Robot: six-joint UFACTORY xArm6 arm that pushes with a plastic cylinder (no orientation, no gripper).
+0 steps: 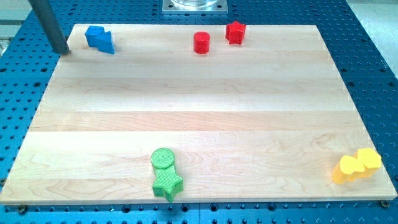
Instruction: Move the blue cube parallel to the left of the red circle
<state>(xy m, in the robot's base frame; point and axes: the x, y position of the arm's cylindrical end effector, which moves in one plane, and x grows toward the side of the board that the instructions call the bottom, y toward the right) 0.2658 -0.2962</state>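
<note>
You see the pale wooden desk (199,112) on blue pegboard (367,37). The dark rod carries no claw; my tip (64,52) rests at the top-left corner, just left of the blue cube (95,36). The red cylinder (201,43) stands mid top edge, well apart.

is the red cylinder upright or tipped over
Upright: the red cylinder stands on the board with its round flat top facing up.

My tip (62,51) sits just left of the blue cube (95,36). The red circle (201,43) lies well right of the cube, a red star (236,32) just beyond.
</note>
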